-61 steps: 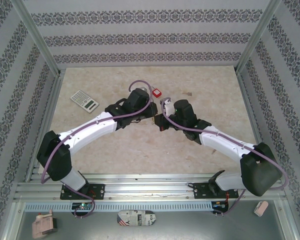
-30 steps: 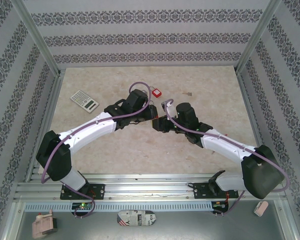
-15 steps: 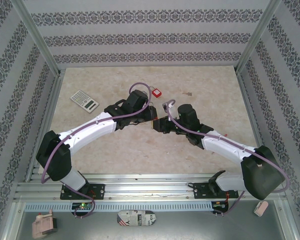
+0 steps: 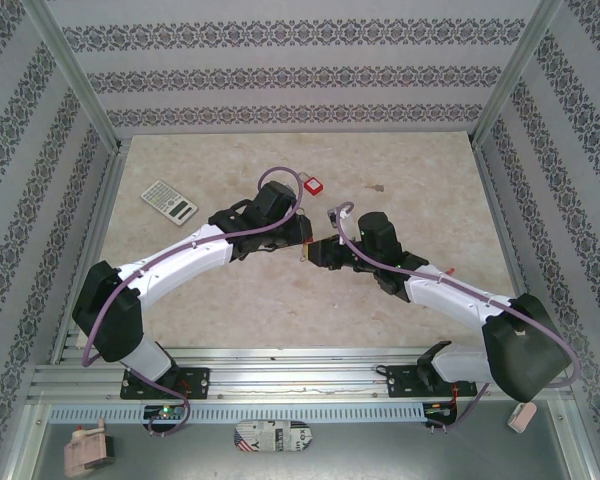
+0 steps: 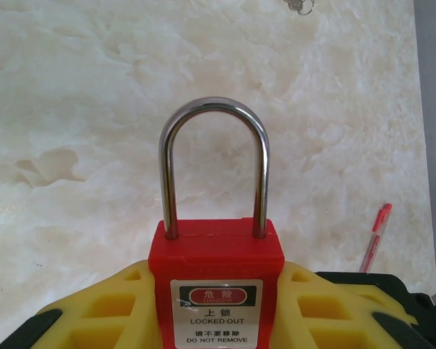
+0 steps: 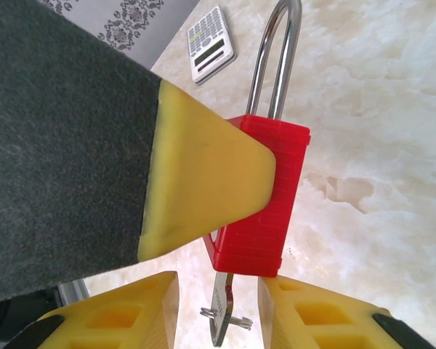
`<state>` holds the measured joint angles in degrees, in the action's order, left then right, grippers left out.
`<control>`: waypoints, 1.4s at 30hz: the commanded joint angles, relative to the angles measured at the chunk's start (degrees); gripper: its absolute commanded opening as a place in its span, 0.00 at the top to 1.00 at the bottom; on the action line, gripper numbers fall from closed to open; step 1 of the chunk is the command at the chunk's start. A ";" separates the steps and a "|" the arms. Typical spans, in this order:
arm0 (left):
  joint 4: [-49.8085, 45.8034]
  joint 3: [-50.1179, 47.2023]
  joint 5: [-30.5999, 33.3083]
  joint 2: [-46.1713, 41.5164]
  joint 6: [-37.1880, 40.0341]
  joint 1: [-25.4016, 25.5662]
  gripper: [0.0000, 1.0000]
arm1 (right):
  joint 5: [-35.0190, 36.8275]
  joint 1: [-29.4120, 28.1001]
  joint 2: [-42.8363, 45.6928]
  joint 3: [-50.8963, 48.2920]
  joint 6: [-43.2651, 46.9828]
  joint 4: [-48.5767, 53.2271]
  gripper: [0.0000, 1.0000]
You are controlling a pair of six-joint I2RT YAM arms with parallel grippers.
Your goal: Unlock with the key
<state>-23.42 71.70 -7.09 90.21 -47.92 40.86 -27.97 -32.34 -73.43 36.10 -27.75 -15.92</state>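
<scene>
A red padlock (image 5: 216,265) with a shut steel shackle (image 5: 212,109) and a "LOCKED OUT" label sits upright between the yellow fingers of my left gripper (image 5: 216,280), which is shut on its body. In the right wrist view the padlock (image 6: 265,196) shows from its side, with a left finger (image 6: 203,182) pressed against it. A metal key (image 6: 224,313) with a small ring sticks out of the padlock's underside. It stands between the fingers of my right gripper (image 6: 219,291), with a gap on each side. From above, both grippers (image 4: 302,232) (image 4: 322,252) meet at mid-table.
A calculator (image 4: 169,201) lies at the back left of the marbled table (image 4: 230,300). A small red object (image 4: 312,185) rests just behind the left wrist. A red pen (image 5: 374,236) lies to the right of the padlock. Patterned walls close in three sides.
My right wrist has shifted slightly right and toward the near edge, its forearm sinking lower. The left arm holds the padlock almost still.
</scene>
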 commanded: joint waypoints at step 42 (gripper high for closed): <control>0.39 -2.19 -1.18 -3.29 -1.30 0.01 1.00 | 1.91 -3.85 -0.99 -6.66 -4.21 -13.17 0.64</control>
<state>-25.74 70.22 -7.79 89.27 -48.36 40.86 -26.13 -35.53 -73.52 28.49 -31.79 -26.72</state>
